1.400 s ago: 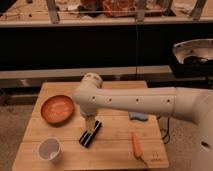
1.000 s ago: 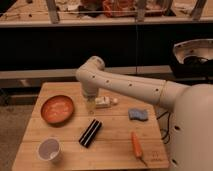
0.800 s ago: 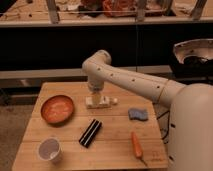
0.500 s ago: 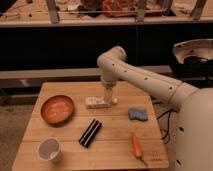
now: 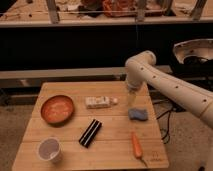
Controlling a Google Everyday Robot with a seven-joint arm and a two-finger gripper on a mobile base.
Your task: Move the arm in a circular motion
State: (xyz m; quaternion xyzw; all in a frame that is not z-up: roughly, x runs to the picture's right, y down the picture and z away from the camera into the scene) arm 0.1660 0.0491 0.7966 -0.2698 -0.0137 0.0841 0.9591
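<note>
The arm point(image 5: 172, 87) is a thick white tube with small dark dots. It reaches in from the right and bends at a rounded elbow point(image 5: 139, 66) over the table's back right part. Its slim pale yellowish tip, the gripper point(image 5: 132, 98), points down. It hangs just right of a lying white bottle point(image 5: 99, 102) and just above a blue sponge point(image 5: 137, 114). It holds nothing that I can see.
On the wooden table point(image 5: 115, 155) are an orange bowl point(image 5: 57, 109) at the left, a black box point(image 5: 90, 132) in the middle, a white cup point(image 5: 49, 150) at the front left and a carrot point(image 5: 137, 145) at the front right. A dark counter runs behind.
The arm has swept from over the black box at the table's middle back past the bottle and then right, to over the blue sponge. The objects have not moved.
</note>
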